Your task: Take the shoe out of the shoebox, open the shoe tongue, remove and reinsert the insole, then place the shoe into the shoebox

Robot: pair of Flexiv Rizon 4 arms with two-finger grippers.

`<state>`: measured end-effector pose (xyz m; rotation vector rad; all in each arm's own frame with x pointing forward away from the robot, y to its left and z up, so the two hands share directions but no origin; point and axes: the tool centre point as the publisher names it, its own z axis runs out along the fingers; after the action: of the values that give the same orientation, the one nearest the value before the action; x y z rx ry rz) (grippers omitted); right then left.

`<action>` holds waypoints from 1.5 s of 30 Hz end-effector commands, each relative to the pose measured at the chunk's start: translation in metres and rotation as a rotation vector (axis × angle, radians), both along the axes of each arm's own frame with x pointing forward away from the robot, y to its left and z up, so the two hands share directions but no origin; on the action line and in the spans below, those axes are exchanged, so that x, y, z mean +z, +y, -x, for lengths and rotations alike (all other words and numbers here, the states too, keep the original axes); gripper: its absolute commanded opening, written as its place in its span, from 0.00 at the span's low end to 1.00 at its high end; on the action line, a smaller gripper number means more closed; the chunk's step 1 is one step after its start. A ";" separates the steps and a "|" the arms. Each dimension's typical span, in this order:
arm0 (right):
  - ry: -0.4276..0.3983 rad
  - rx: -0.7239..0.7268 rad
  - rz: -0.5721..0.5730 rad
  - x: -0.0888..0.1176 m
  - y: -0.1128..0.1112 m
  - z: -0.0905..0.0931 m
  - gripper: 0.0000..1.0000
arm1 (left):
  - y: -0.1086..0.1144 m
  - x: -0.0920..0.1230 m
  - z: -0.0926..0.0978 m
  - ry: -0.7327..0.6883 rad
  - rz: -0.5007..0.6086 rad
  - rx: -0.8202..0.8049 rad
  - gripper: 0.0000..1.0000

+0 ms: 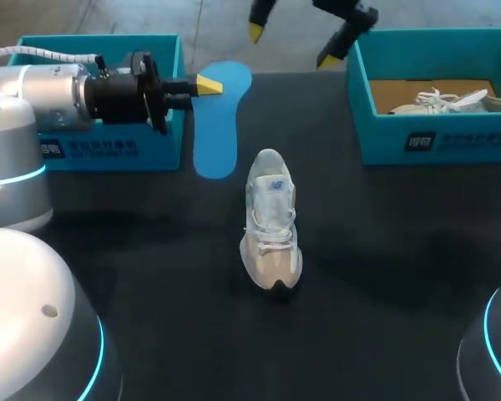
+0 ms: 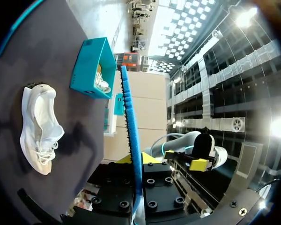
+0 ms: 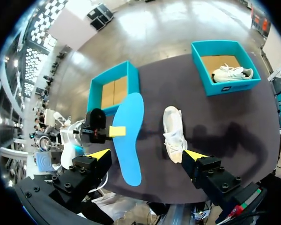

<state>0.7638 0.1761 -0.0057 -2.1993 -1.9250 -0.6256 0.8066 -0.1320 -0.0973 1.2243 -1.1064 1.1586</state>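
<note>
A white and beige shoe (image 1: 271, 221) lies on the dark table near the middle, laces up; it also shows as the shoe (image 3: 173, 133) under my right wrist and the shoe (image 2: 37, 129) beside my left one. My left gripper (image 1: 207, 84) is shut on the edge of a blue insole (image 1: 221, 117), held in the air between the left box and the shoe. Seen edge-on, the insole (image 2: 131, 136) runs out between the left gripper (image 2: 138, 161). My right gripper (image 1: 290, 46) hangs open high over the table's far side; this gripper (image 3: 146, 154) is empty, to the right of the insole (image 3: 131, 136).
A teal shoebox (image 1: 163, 142) stands at the far left, behind my left arm, with only cardboard showing inside. A second teal shoebox (image 1: 468, 138) at the far right holds another white shoe (image 1: 451, 102).
</note>
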 end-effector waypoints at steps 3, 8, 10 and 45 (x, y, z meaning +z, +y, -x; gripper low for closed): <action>-0.050 0.130 -0.588 -0.017 -0.009 -0.008 1.00 | -0.001 0.004 -0.002 -0.003 -0.001 0.003 0.00; -0.053 0.155 -0.728 -0.030 -0.010 -0.009 1.00 | -0.002 0.004 -0.003 -0.003 0.004 0.008 0.00; -0.061 0.158 -0.770 -0.033 -0.011 -0.009 1.00 | -0.002 0.004 -0.003 -0.001 0.005 0.009 0.00; -0.028 0.174 -1.010 -0.069 -0.024 -0.021 1.00 | -0.007 0.018 0.008 0.027 0.054 -0.011 0.00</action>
<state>0.7849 0.1508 -0.0697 -1.4505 -1.3812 -1.1697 0.8008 -0.1395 -0.0799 1.1827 -1.0537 1.1538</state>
